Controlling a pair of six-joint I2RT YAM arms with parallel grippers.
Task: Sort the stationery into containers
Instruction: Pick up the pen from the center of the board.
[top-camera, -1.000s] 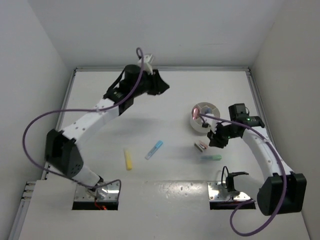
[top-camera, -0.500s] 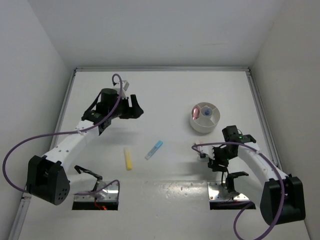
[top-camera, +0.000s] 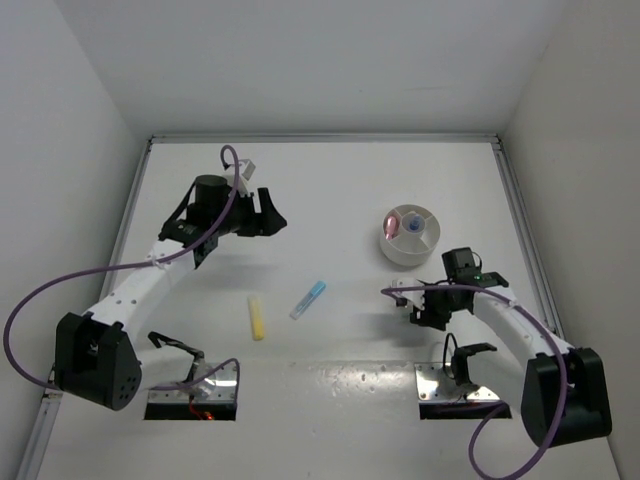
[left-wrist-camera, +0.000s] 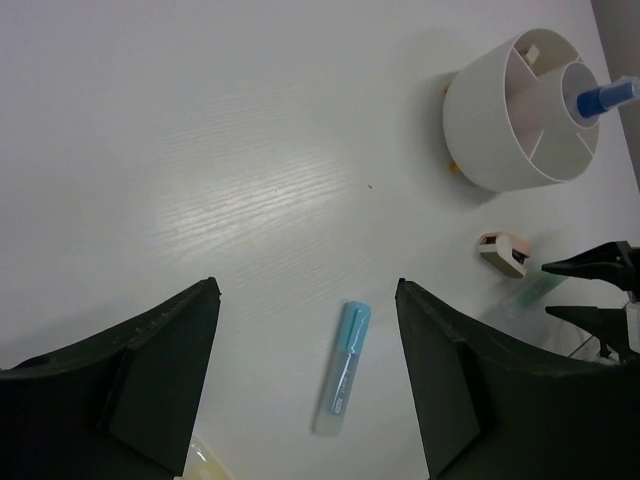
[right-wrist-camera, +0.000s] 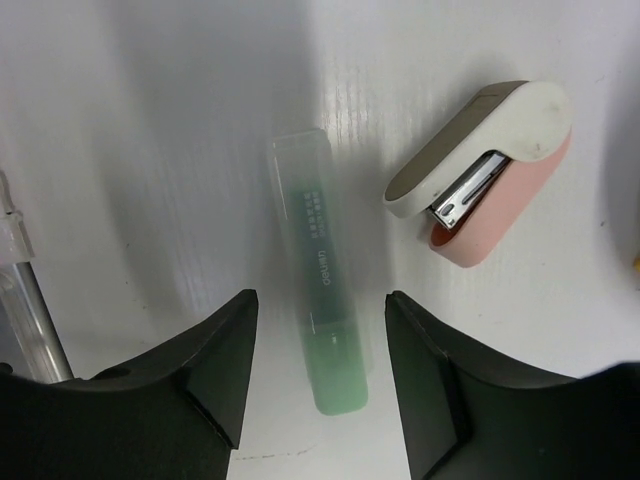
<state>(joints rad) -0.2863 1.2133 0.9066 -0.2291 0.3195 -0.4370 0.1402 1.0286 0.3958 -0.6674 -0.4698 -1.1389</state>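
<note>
Tabletop white, walls white, dish white

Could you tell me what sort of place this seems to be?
Probably a robot lab test cell: a white table boxed in by bare white walls, with a left arm and right arm bolted at its edge.

A plain white counter with faint wood grain spreads beneath and around the left hand and the right hand. Smooth white walls enclose it: a back wall far beyond both hands, a left wall outside the left hand and a right wall outside the right hand, with a thin grey rail at the back wall's foot. At the counter's near edge lie two shiny metal pieces, a left plate well behind the left hand and a right plate just behind the right hand.
</note>
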